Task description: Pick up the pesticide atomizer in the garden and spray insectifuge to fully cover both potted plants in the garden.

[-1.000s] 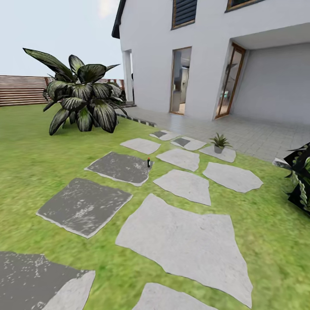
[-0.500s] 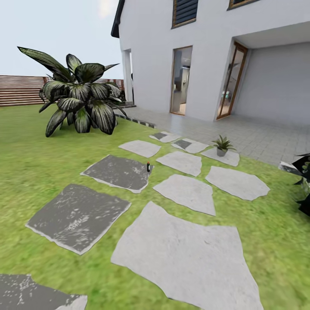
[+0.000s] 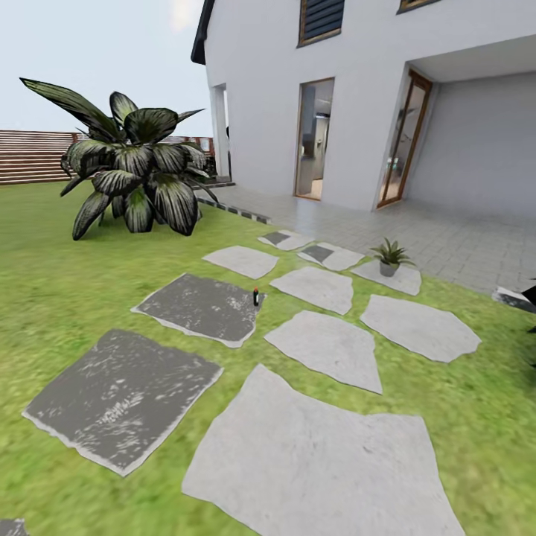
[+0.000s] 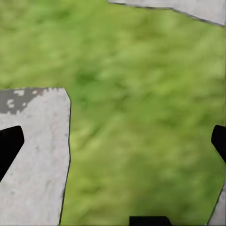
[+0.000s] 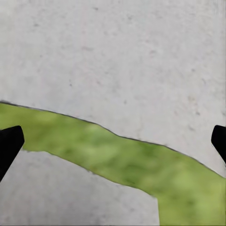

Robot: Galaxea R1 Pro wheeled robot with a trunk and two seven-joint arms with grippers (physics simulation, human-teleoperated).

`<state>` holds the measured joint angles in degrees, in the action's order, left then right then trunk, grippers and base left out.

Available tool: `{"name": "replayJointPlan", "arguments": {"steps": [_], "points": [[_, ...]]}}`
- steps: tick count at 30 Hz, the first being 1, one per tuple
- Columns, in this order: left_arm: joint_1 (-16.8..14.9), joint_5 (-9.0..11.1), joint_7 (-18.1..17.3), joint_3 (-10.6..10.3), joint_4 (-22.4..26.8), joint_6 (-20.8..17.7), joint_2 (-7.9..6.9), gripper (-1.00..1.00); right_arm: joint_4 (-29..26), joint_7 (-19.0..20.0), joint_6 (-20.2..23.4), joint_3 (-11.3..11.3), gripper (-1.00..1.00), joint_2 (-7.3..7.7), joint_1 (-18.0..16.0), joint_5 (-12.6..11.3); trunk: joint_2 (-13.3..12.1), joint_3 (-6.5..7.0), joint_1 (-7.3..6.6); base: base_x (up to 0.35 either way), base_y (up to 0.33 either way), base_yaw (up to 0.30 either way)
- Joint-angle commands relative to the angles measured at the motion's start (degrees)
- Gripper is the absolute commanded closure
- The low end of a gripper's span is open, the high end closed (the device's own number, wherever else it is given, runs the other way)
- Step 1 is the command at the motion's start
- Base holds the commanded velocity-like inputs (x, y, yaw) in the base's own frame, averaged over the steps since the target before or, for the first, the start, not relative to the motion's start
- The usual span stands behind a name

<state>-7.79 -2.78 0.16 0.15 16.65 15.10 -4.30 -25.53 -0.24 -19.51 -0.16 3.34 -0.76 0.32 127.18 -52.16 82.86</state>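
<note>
In the head view we see the pesticide atomizer [image 3: 256, 297] as a very small, slim upright bottle with a dark body and a reddish tip; at this size we cannot make out a trigger head. We take the dark stepping stone [image 3: 199, 307] as our landmark: the atomizer stands at that stone's edge on the side facing the pale stones, seemingly on the stone, with a narrow strip of lawn [image 3: 52, 283] between it and the nearest pale stepping stone [image 3: 314, 287]. One potted plant [image 3: 390, 257], a low rosette of pointed green leaves in a round grey pot, sits well apart from the dark stone, on a pale stone near the paved patio [image 3: 447, 238]; we can discern no specks on its leaves. Beyond the dark stone, farther up the lawn, grows a large dark leafy bush [image 3: 134, 171], backed by a brown slatted fence [image 3: 33, 155] and flanked by a white house [image 3: 357, 97]. In the left wrist view the left gripper [image 4: 113, 141] holds its dark fingertips [image 4: 9, 143] wide apart over grass and stone, grasping nothing. In the right wrist view the right gripper [image 5: 113, 141] is likewise spread wide, its fingertips [image 5: 9, 143] over pale stone crossed by a band of grass.
</note>
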Motion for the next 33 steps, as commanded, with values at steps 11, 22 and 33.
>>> {"name": "replayJointPlan", "arguments": {"steps": [11,22,33], "points": [[0.0,-0.3,0.0,0.0,0.0,0.2,-0.01,-1.0,0.0,0.0,-0.2,0.0,-1.0,0.0,0.0,0.0,0.0,-0.05,0.02,0.338,0.0,0.0],[0.0,-0.3,0.0,0.0,0.0,0.2,-0.01,-1.0,0.0,0.0,-0.2,0.0,-1.0,0.0,0.0,0.0,0.0,-0.05,0.02,0.338,0.0,0.0],[0.0,-0.3,0.0,0.0,0.0,0.2,-0.01,-1.0,0.0,0.0,-0.2,0.0,-1.0,0.0,0.0,0.0,0.0,-0.05,0.02,0.338,0.0,0.0]]}}
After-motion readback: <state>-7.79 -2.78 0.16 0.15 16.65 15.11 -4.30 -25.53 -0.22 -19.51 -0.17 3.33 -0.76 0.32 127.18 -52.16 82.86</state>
